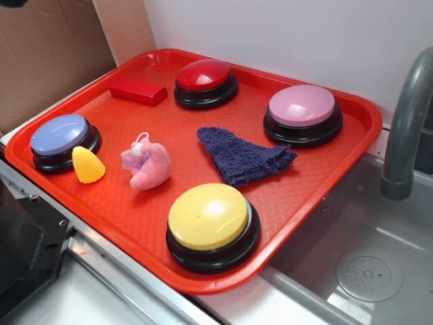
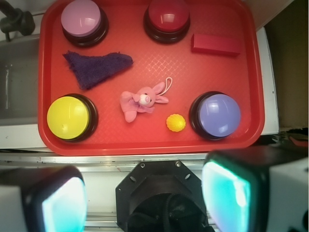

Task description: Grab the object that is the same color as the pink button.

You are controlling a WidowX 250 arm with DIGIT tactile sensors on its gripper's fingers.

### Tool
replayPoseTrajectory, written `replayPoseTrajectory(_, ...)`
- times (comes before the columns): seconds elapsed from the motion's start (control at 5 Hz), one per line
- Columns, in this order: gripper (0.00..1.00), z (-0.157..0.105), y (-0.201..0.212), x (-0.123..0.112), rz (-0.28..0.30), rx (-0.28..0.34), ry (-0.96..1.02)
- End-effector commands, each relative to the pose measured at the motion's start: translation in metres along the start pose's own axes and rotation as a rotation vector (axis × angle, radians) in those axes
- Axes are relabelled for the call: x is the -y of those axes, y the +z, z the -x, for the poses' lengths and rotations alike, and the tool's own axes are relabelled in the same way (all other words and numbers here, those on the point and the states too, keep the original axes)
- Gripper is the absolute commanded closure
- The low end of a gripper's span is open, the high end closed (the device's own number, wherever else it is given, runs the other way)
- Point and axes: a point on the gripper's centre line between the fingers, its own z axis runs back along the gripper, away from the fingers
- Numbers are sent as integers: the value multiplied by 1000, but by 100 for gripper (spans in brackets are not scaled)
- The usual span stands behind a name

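Note:
The pink plush toy [image 1: 147,164] with a lilac patch and white loop lies on the red tray [image 1: 122,217], between the yellow cone and the dark blue cloth. It also shows in the wrist view [image 2: 140,102], mid-tray. The pink button [image 1: 302,114] stands at the tray's back right; in the wrist view it [image 2: 82,20] is at top left. My gripper [image 2: 145,203] is open and empty, high above and behind the tray's near edge, over the robot base. The gripper does not show in the exterior view.
On the tray: a lavender-blue button [image 1: 62,141], red button [image 1: 205,82], yellow button [image 1: 211,225], yellow ridged cone [image 1: 88,165], dark blue cloth [image 1: 243,156] and a red block [image 1: 138,91]. A sink [image 1: 365,271] with a grey faucet [image 1: 406,115] lies right of the tray.

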Motion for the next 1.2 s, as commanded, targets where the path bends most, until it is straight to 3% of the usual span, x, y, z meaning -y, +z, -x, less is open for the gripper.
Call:
replayPoseTrajectory(0.0, 0, 0, 0, 0, 0, 0, 0)
replayPoseTrajectory(0.2, 0, -21, -21, -18, -106, 103, -257)
replayPoseTrajectory(0.4, 0, -29, -44, -24, -189, 93, -523)
replayPoseTrajectory(0.6, 0, -43, -71, -8, -223, 82, -783)
replayPoseTrajectory(1.0, 0, -56, -138, 13, -167, 1, -1296)
